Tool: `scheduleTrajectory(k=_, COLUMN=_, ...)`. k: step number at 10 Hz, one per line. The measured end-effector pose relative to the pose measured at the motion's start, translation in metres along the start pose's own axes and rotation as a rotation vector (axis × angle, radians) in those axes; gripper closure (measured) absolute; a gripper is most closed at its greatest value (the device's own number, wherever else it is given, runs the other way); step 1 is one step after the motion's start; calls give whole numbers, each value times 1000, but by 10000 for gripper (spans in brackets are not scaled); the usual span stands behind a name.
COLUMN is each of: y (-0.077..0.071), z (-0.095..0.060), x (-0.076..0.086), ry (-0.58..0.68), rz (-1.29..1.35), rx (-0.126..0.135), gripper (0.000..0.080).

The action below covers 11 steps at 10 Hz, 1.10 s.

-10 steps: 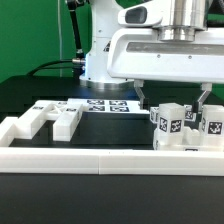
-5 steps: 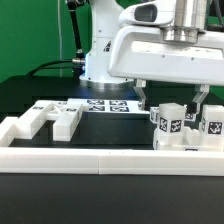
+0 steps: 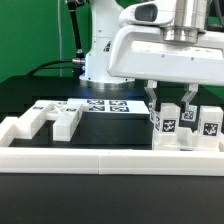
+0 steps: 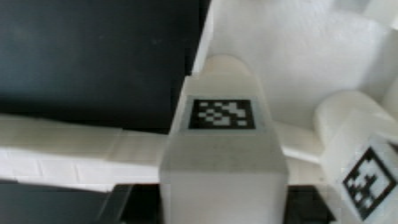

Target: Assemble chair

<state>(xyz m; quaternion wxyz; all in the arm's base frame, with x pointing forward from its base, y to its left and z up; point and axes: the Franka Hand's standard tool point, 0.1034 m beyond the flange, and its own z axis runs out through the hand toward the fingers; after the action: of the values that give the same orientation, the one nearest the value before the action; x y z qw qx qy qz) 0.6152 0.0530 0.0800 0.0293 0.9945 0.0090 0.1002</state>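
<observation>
My gripper [image 3: 170, 108] stands low over the chair parts at the exterior view's right, its two fingers closed against the sides of an upright white chair part [image 3: 168, 126] that bears a square tag. In the wrist view this part [image 4: 222, 120] runs straight between my dark pads [image 4: 139, 205], which press on both of its sides. A second tagged chair part [image 3: 210, 125] stands right beside it, and it also shows in the wrist view [image 4: 365, 140]. Both rest on the table behind the wall.
Two loose white chair parts [image 3: 45, 115] [image 3: 66, 121] lie at the exterior view's left. The marker board [image 3: 105, 105] lies behind them. A low white border wall [image 3: 100, 160] runs along the front. The robot base [image 3: 100, 60] stands at the back.
My fingers have drawn inward from a wide spread and now grip the sides of the tagged part. The part has turned and shifted slightly left.
</observation>
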Motion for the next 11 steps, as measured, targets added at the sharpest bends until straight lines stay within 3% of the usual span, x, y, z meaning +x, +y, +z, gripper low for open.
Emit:
scheduleTrajectory(k=6, y=7, z=1, x=0, ry=-4, rz=418, rx=-2, gripper=508)
scheduleTrajectory(k=11, y=14, z=0, x=-5, ry=-23, rz=508, rx=-22, gripper=504)
